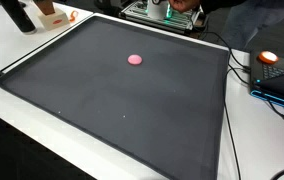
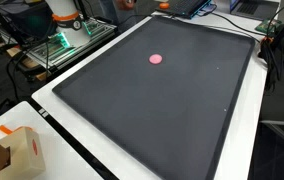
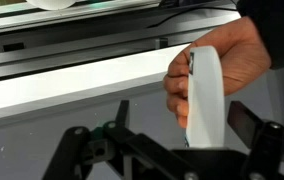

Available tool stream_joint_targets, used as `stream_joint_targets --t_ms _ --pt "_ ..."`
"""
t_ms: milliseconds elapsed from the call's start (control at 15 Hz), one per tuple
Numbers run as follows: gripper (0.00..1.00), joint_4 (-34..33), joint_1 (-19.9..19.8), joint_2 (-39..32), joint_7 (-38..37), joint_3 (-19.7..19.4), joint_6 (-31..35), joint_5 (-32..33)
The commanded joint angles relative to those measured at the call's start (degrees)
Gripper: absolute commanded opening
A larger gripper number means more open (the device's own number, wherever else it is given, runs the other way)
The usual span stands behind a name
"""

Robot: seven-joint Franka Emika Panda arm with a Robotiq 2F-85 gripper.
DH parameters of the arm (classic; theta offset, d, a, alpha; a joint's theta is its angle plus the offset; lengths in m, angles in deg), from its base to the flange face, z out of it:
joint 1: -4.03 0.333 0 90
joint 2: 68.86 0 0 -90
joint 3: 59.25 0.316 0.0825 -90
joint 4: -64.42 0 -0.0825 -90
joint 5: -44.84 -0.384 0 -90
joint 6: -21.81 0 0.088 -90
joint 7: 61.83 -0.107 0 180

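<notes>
Wrist view, read from left to right. The gripper (image 3: 182, 112) comes up from the bottom edge as a dark metal frame. Its left finger (image 3: 121, 112) stands upright, and open space separates it from the right finger (image 3: 244, 118), so the fingers are clearly apart and clamp nothing.

In the gap between them, closer to the right finger than to the left, is a white object (image 3: 205, 95). It is smooth, rounded and seen edge-on, and it stands tall above both fingertips. A person's hand (image 3: 232, 58) holds it, reaching in from the upper right beyond the right finger, with its thumb and fingers wrapped around the upper part of the object. Whether the object touches either finger cannot be told.

Behind the fingers, a long white ledge (image 3: 72, 85) runs across the view and slopes up toward the right.

In both exterior views, a large black mat (image 1: 102, 100) (image 2: 172, 110) covers a white table (image 1: 17, 115) (image 2: 67, 140). A small pink disc (image 1: 134, 59) (image 2: 155, 59) lies alone on the mat. The fingers cannot be made out in these views, so the disc's place relative to them cannot be told.
</notes>
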Motion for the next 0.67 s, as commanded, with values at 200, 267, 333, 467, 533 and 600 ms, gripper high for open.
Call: stream_joint_targets --t_ms 200,267,333,467,533,600 --pt "1.0 0.62 -0.92 0.54 0.59 0.52 0.52 -0.8" --pt "0.75 0.8 -0.96 0.67 0.56 0.43 0.7 -1.07" --pt "0.75 0.84 -0.99 0.66 0.56 0.44 0.68 -1.03" --pt "0.58 0.46 -1.04 0.41 0.41 0.6 0.35 -0.71" --pt "0.51 0.41 -1.03 0.36 0.47 0.59 0.35 -0.7" --pt "0.42 0.34 -1.03 0.33 0.44 0.62 0.29 -0.64"
